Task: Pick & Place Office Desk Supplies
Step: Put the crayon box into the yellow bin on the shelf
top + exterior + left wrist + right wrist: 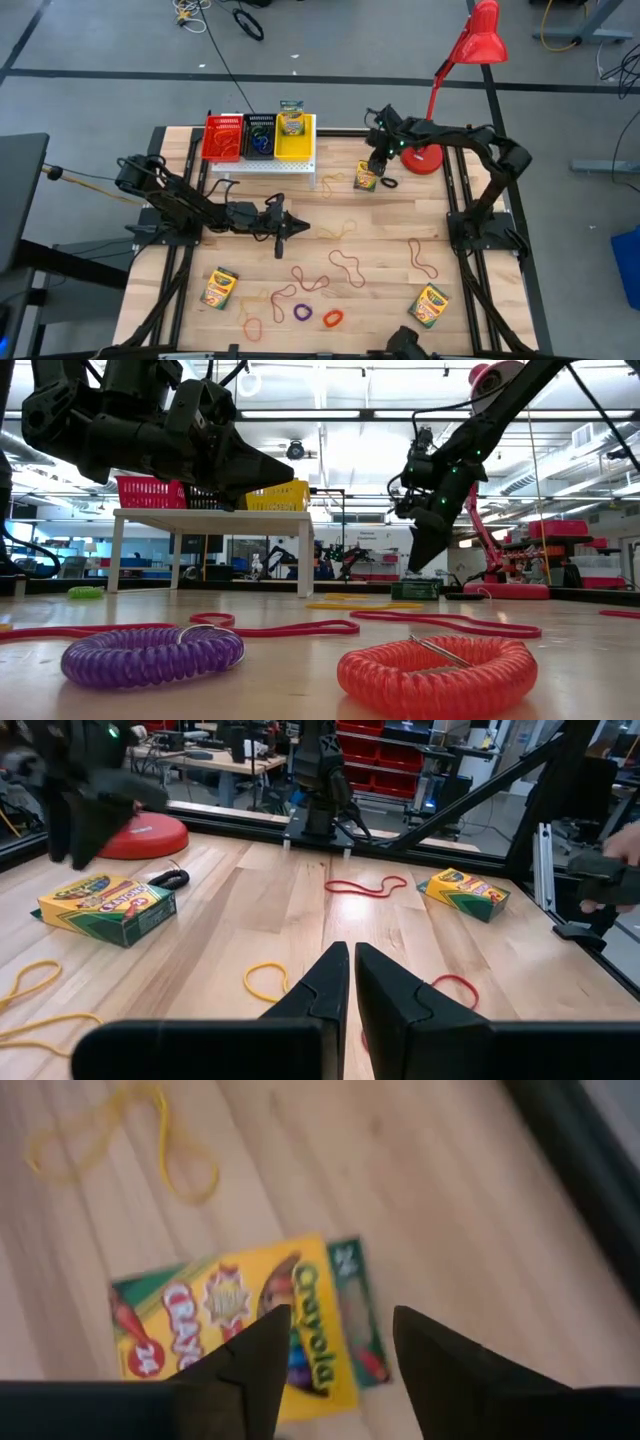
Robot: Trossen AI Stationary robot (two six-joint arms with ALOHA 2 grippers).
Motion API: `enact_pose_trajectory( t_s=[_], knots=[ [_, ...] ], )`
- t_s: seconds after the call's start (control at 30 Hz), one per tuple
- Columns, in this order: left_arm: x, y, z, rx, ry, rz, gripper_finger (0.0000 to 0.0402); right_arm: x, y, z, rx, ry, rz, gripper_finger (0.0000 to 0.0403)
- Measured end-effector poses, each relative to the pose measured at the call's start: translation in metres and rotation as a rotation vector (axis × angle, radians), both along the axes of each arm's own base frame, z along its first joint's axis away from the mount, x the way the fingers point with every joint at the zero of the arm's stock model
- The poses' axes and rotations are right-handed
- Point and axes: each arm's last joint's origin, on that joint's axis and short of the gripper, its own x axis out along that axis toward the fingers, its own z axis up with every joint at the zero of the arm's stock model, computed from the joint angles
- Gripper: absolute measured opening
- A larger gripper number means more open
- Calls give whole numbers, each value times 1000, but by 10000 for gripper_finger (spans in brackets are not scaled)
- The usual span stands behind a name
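Right end effector point(335, 1345) poised directly above a crayon box point(240, 1330) lying flat on the worktop point(380, 220), its two fingers spread apart with nothing between them. The box sits near the far edge of the worktop, just beside the red lamp base point(425, 160) and a small black elastic loop point(168, 878). In the high view its long axis runs roughly from the far edge toward the near edge, slightly tilted; which end carries the flap cannot be told. Left end effector point(285, 222) waits over the middle of the worktop, fingers brought together and empty.

Risks, as judged: the spread fingers appear to straddle only part of the printed face, so a descent off-centre could push the box aside or pinch one corner and let it pivot. If the fingers line up with the long axis, they may not span it. The nearby lamp base leaves little room for the arm, and the black loop could be snagged.
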Motion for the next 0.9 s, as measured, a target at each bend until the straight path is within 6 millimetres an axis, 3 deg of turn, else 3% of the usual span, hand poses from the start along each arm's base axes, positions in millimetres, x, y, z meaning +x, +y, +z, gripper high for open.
enact_pose_trajectory(
  t_s=[0.2, 0.47, 0.57, 0.7, 0.9],
  knots=[
    [0, 0, 0, 0, 0, 0, 26, -4, -11, 3, 49, -111, 33, 197],
    [0, 0, 0, -3, 2, 1, 26, -7, -20, -29, 142, -46, 12, 197],
    [0, 0, -1, -10, 6, -4, 26, -9, -18, -32, 198, -50, 39, 191],
    [0, 0, -1, -6, 8, -6, 26, -11, -14, -32, 230, -29, 40, 154],
    [0, 0, -1, -5, 8, -6, 26, -13, -6, -33, 327, -9, 50, 60]
  ],
)
